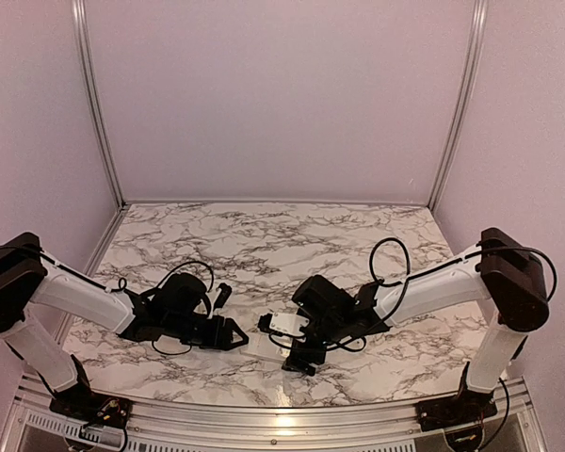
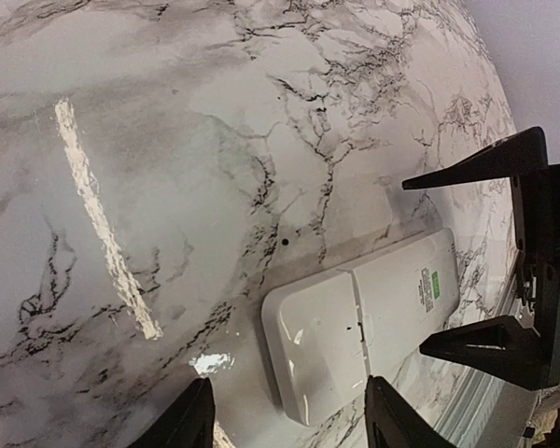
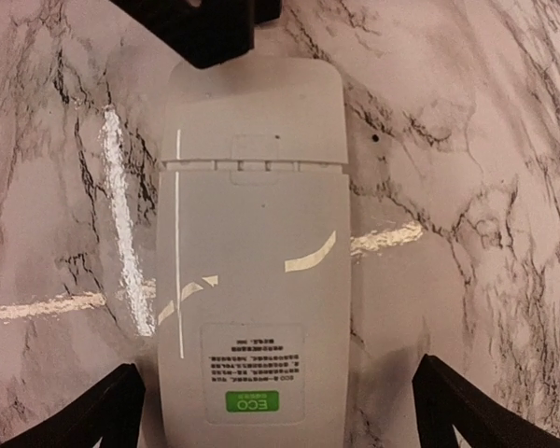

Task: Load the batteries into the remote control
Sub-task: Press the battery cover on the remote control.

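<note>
The remote control [image 3: 252,233] lies flat on the marble table [image 1: 264,235], plain back up, between my two arms, and its battery cover [image 3: 252,107] looks shut. I can't find the batteries in any view, which is my first worry: I may be committing to the remote before I know where they are. My right gripper [image 3: 278,373] is spread wide with a finger on either side of the labelled end, touching nothing. My left gripper [image 2: 289,392] is also spread, hovering just beside the cover end. If I close the right one off-centre, I expect one finger to land first and skate the thin body across the glossy top instead of pinching it. If I clamp over the cover seam, I pin shut the lid I need to slide off. The two tools also sit close together over one small object, so reaching in with the left could knock the right's fingers or twist the remote out from between them.
</note>
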You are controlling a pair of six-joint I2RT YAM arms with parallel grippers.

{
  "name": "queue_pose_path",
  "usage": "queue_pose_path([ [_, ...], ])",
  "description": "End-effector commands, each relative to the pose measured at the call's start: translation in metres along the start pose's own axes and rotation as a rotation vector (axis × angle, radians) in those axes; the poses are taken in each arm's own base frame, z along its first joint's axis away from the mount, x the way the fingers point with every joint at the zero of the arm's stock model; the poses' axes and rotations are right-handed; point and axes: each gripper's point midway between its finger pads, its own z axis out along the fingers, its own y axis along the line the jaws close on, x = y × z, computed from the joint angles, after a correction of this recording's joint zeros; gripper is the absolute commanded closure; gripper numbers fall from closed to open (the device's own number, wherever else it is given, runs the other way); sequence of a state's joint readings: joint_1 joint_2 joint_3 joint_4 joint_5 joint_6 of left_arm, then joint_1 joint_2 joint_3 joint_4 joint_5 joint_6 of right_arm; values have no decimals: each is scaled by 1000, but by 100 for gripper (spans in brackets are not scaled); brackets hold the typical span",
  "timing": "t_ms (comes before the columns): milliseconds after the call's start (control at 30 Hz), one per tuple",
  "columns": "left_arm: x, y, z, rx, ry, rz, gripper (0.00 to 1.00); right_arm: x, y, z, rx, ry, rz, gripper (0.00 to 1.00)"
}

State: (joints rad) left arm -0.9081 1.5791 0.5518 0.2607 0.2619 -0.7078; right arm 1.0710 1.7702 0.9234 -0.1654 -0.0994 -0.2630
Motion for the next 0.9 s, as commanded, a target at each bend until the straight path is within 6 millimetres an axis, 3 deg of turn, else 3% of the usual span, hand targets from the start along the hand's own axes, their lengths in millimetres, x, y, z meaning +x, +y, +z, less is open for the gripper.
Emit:
queue_pose_path([
  [0,5,18,-6,-58,16,1,44,22,-10,-6,55,84,6,1],
  [300,3,10,-3,-51,28,46,58,10,1,-7,-23,57,-25,9],
  [433,-1,2,0,-66,22,93,59,2,2,-10,-34,28,-32,9],
  [700,0,8,13,-167,63,142,66,9,1,-4,-28,60,-28,18],
  [767,5,13,17,-204,87,169,69,10,1,-3,-30,61,-24,23],
  [867,30,23,25,-255,175,202,70,12,2,-1,-35,66,-23,30],
])
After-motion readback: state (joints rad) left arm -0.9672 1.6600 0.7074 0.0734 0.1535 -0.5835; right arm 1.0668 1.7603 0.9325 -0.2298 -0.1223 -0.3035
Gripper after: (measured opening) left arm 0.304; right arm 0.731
